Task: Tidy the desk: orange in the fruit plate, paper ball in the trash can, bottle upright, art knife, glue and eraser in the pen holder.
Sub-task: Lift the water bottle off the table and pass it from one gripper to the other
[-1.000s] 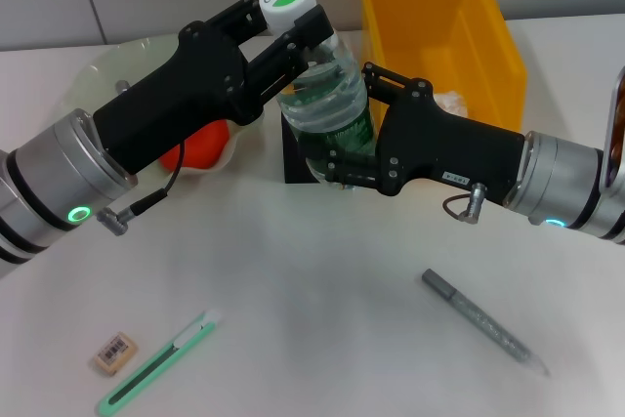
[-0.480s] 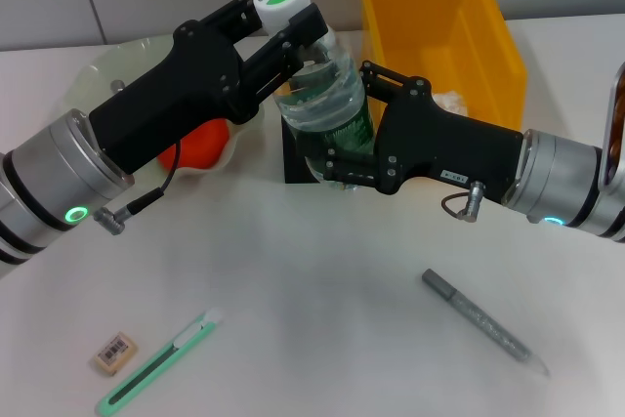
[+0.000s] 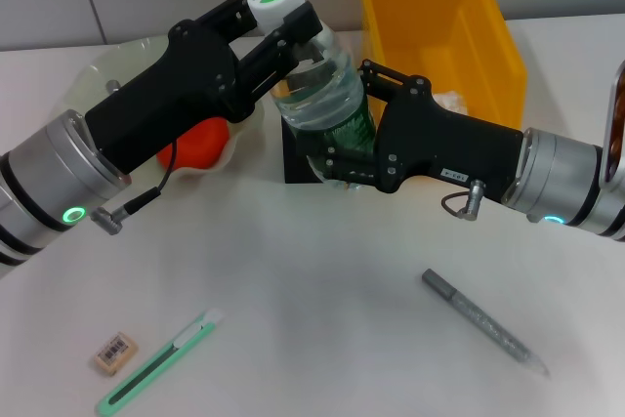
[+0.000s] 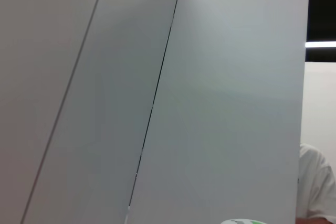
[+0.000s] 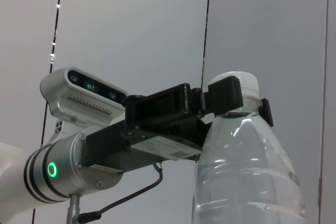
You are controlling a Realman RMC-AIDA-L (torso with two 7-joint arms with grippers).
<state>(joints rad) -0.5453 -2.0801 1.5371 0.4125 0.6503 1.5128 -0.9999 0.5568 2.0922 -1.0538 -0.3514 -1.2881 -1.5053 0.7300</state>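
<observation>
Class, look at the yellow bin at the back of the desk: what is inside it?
Inside the yellow bin, a pale crumpled object, possibly the paper ball, shows low in one corner. The right end effector and its arm cover the rest of the floor.

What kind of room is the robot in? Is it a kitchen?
Probably not a kitchen. It looks more like a desk in a lab or office: a white table with an eraser, an art knife and a pen, and plain grey wall panels behind.
</observation>
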